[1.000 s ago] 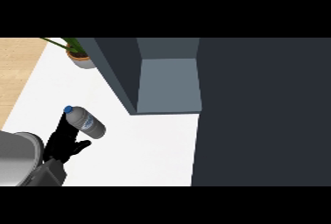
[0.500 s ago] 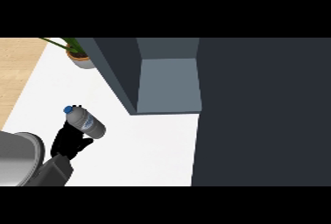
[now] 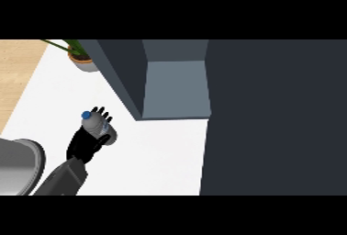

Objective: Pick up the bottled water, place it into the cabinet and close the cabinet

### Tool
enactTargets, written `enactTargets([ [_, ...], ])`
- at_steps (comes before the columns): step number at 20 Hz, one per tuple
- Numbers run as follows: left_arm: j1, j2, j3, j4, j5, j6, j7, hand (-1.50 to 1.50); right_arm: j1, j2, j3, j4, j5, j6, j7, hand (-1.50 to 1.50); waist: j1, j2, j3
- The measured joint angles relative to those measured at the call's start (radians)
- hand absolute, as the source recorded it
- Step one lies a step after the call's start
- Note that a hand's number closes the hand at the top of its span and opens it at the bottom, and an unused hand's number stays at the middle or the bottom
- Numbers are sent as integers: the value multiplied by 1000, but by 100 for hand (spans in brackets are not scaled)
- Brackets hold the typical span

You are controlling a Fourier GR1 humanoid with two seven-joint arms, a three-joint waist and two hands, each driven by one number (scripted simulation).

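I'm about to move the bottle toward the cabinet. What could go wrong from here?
1. The left hand curls round the bottled water from the side, its blue cap poking past the fingers; it might slip in the lift.
2. The cabinet opening is bounded by a dark side wall nearest the bottle; a straight path could clip it.
3. The potted plant stands close behind; a wide swing might knock it.

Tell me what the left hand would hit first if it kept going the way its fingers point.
The left hand, curled round the water bottle, points up and slightly right. That line probably meets the dark cabinet wall near the potted plant; depth is unclear.
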Motion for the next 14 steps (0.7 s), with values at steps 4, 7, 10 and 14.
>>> enactTargets([
  [4,-8,-18,-10,-3,-4,-1,-3,150,3,3,6,14,7,-3,-14,-150,1,0,-1],
  [7,-16,-13,-7,-1,3,-17,9,150,1,9,21,24,28,-9,-29,-150,1,0,-1],
  [10,-15,-30,-14,-7,-2,1,-11,150,12,-5,17,11,24,-9,-19,-150,2,0,-1],
  [14,7,-40,-40,-46,-18,13,-39,150,16,-8,8,21,14,-10,-28,-150,8,-3,-1],
])
